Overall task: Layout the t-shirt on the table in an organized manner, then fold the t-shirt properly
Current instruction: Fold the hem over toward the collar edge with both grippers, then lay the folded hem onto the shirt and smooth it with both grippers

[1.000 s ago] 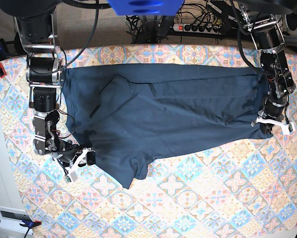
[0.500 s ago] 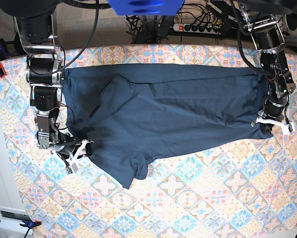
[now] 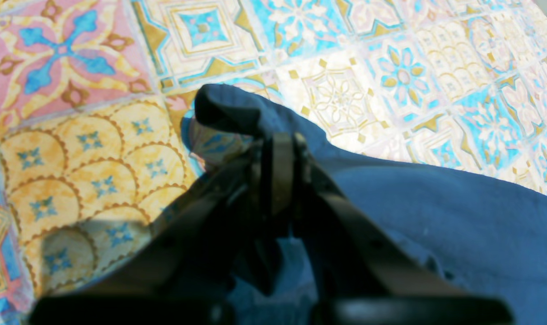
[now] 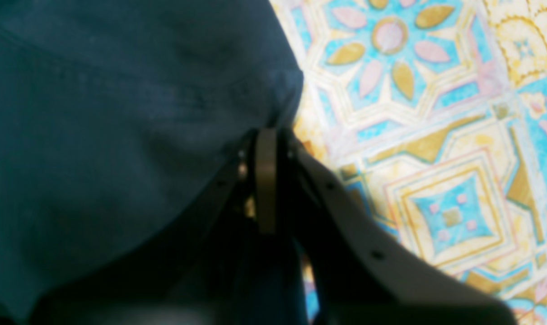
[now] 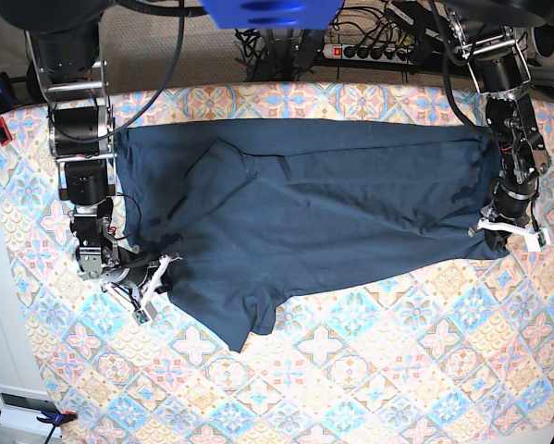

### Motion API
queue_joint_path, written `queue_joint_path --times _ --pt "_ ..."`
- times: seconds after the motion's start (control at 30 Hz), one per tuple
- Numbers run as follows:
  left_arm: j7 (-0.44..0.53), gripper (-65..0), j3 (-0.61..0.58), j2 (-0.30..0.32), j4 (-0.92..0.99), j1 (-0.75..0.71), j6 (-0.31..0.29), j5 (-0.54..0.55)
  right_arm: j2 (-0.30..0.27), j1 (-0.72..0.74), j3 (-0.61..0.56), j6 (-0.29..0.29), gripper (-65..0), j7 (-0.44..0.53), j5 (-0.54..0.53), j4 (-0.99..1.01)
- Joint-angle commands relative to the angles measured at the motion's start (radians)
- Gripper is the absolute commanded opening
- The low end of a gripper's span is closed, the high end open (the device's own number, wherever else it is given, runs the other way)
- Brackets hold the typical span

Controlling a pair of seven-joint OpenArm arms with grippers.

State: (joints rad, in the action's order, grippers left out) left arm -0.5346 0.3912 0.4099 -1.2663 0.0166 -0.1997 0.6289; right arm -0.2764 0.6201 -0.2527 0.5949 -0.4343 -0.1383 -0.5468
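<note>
Both sets of fingers [image 5: 161, 277] [image 5: 510, 231] pinch opposite edges of the navy t-shirt [image 5: 304, 203], bare patterned tabletop [image 5: 397, 370] open nearer the camera.

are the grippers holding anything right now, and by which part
Both hold the t-shirt: the left gripper pinches a lifted hem corner, and the right gripper is shut on the opposite end's edge.

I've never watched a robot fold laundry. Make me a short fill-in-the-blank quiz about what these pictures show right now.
1. The garment spread on the patterned table is a dark navy ____.
2. The right gripper is ____ on the edge of the t-shirt.
3. The left gripper pinches the cloth, so the number of grippers holding the shirt is ____.
4. In the base view, the shirt lies nearer the table's ____ edge.

Missing words: t-shirt; shut; two; far
</note>
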Motion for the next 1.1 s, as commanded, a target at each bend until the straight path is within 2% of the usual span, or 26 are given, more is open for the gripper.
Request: queue_joint_path --times 0.0,0.1,0.27,0.43,0.63,0.73,0.87,1.07 --pt "0.021 -65.0 0.004 0.017 -0.019 0.015 -0.007 0.006 -0.001 0.013 0.022 0.018 -64.3 -0.028 0.004 -0.023" --pt "0.021 -65.0 0.004 0.017 -0.019 0.016 -0.007 0.006 -0.001 -0.039 0.071 0.018 -64.3 -0.041 0.002 -0.152" --pt "0.023 -65.0 0.005 0.017 -0.019 0.019 -0.007 0.006 -0.002 -0.150 0.109 0.018 -64.3 -0.180 0.002 -0.419" --pt "0.024 -65.0 0.005 0.020 -0.020 0.018 -0.007 0.007 -0.007 -0.251 0.122 0.018 -64.3 -0.245 0.002 -0.620" --pt "0.024 -65.0 0.007 0.020 -0.020 0.015 -0.013 0.009 -0.007 -0.354 0.172 0.023 -64.3 -0.308 0.002 -0.789" --pt "0.026 -65.0 0.033 0.019 -0.020 0.015 -0.013 0.010 -0.007 -0.401 0.220 0.103 -64.3 -0.320 0.001 -0.862" --pt "0.028 -65.0 0.091 0.019 -0.020 -0.014 -0.014 0.069 -0.007 -0.443 0.300 0.103 -64.3 -0.378 0.001 -0.935" --pt "0.024 -65.0 0.122 0.045 -0.060 -0.066 -0.016 0.150 -0.007 -0.517 0.319 0.103 -64.3 -0.393 0.001 -1.034"
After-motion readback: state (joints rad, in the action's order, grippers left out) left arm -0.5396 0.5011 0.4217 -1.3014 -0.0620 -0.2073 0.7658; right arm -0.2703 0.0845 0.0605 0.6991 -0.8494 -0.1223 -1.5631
